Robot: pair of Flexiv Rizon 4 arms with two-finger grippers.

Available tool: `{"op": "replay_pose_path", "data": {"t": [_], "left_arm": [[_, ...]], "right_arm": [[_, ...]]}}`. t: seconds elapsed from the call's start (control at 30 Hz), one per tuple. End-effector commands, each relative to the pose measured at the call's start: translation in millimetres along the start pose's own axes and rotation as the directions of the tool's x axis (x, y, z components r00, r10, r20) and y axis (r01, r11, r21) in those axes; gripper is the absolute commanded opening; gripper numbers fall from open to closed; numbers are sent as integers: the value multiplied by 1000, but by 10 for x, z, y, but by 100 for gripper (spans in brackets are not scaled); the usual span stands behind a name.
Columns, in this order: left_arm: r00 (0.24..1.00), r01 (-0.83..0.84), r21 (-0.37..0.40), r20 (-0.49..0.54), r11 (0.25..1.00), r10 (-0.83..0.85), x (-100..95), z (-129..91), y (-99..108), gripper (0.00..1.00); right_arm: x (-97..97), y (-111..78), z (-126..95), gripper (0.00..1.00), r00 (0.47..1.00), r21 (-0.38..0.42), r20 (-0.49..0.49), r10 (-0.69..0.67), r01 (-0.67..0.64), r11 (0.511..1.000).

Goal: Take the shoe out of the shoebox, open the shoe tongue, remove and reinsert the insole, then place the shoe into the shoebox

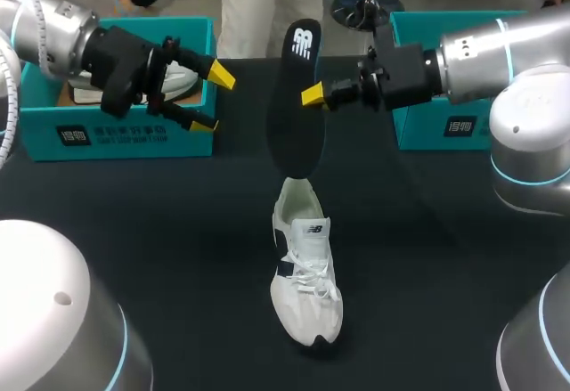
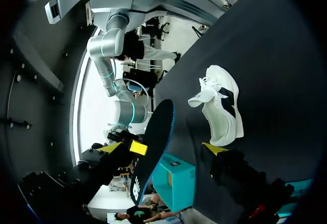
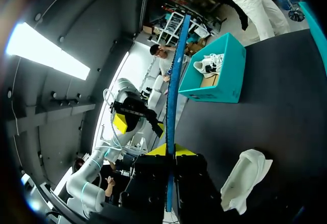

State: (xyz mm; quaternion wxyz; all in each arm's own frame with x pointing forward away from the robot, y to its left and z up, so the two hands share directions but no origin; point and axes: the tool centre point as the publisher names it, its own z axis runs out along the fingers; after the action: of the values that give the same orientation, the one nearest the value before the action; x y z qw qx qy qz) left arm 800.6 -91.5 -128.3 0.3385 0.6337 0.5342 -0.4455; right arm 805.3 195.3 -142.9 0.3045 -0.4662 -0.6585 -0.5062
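Observation:
A black insole (image 1: 294,133) hangs upright above the table's middle, its lower end just over the heel of the white shoe (image 1: 305,271). My right gripper (image 1: 313,95) is shut on the insole's edge; in the right wrist view the insole (image 3: 173,81) shows edge-on, running out from between the yellow tips of the right gripper (image 3: 171,151). The shoe (image 3: 245,178) lies on the black table, toe toward me. My left gripper (image 1: 214,101) hangs open left of the insole, apart from it, in front of the teal shoebox (image 1: 116,137). In the left wrist view the insole (image 2: 153,147) stands ahead of the left gripper (image 2: 176,148).
The left shoebox (image 3: 214,86) holds another white shoe (image 3: 208,65). A second teal box (image 1: 441,128) stands at the back right under my right arm. The black table (image 1: 160,222) surrounds the shoe.

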Motion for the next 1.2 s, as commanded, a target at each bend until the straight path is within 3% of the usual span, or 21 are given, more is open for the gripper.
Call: {"op": "replay_pose_path", "data": {"t": [0.03, 0.27, 0.6, 0.87, 1.2], "left_arm": [[966, 197, -161, -138, 967, -220, -78, 27, -181, 100], [838, 437, -300, -206, 848, -505, 72, -135, -339, 100], [642, 626, -363, -262, 690, -720, 467, -365, -488, 100], [501, 712, -379, -314, 590, -807, 737, -412, -394, 100], [501, 712, -379, -314, 590, -807, 737, -412, -394, 100]], "right_arm": [[5, -4, 11, 0, 1000, 0, 4, 1, -1, 1000], [5, -4, 11, 0, 1000, 0, 4, 1, -1, 1000], [5, -4, 11, 0, 1000, 0, 4, 1, -1, 1000], [5, -4, 11, 0, 1000, 0, 4, 1, -1, 1000], [5, -4, 11, 0, 1000, 0, 4, 1, -1, 1000]]}}
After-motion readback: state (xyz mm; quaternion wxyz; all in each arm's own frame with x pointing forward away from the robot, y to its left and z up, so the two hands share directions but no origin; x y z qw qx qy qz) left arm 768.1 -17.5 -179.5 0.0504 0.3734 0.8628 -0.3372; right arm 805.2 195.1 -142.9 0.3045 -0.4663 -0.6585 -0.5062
